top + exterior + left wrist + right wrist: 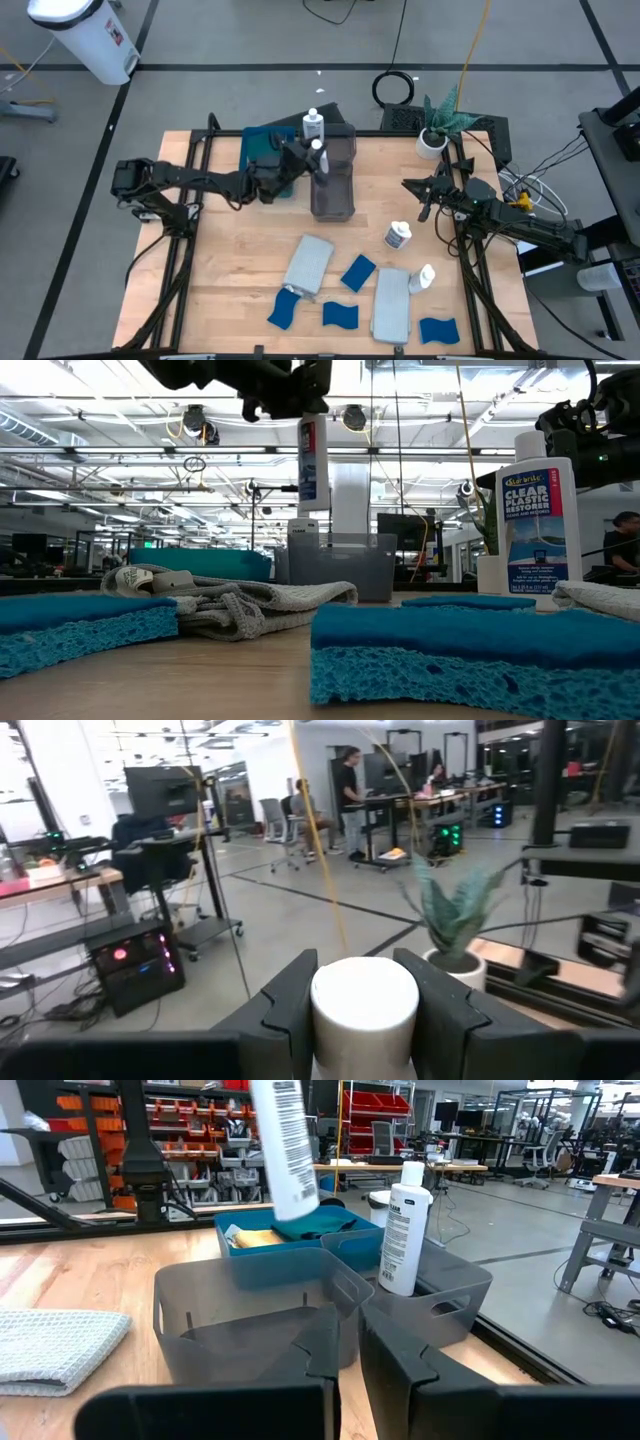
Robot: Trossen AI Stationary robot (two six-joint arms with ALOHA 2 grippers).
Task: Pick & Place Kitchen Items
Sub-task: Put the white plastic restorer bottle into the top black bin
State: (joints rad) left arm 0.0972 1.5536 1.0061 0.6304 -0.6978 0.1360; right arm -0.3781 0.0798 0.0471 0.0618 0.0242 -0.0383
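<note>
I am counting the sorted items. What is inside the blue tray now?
In the blue tray lie a dark green cloth and an orange cloth. The tray's wall hides anything lower.

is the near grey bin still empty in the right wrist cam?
Yes: the near grey bin has nothing inside; the left hand holds a white bottle in the air above it, not yet released.

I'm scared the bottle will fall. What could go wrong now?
The left pincer grips the small white labelled bottle only by its cap, high above the grey plastic bin. It might slip or swing. If let go from there, it could bounce out or tip over. It may also knock the other white bottle already standing in the next bin.
</note>
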